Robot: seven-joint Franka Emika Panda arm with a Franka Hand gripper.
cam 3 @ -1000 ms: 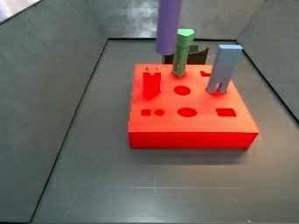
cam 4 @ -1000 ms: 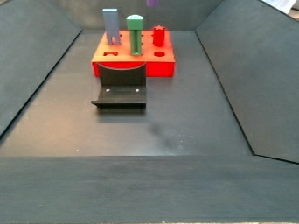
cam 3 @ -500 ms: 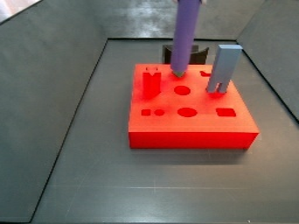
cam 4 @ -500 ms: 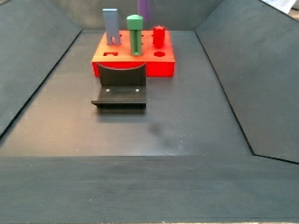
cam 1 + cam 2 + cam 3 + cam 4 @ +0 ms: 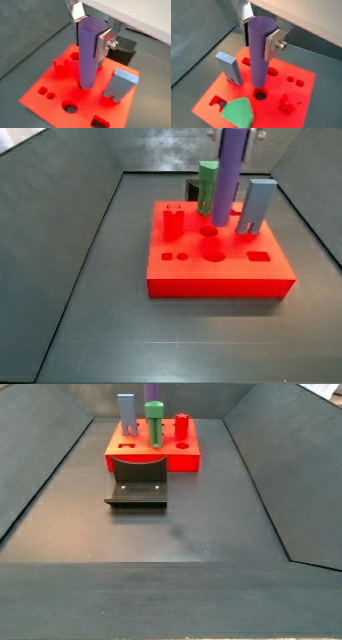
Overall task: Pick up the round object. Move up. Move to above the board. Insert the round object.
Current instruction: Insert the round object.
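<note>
The purple round object stands upright between my gripper's silver fingers, which are shut on its upper part. It also shows in a wrist view and in both side views. Its lower end sits right at a round hole in the top of the red board. It has not entered the hole. The board also shows in a side view and in both wrist views.
On the board stand a green peg, a blue-grey square peg and a short red star peg. The dark fixture stands on the floor beside the board. Grey walls enclose the floor.
The gripper has carried the purple round object sideways across the board and down, so its lower end now sits at the round hole. The green peg is no longer hidden behind it.
</note>
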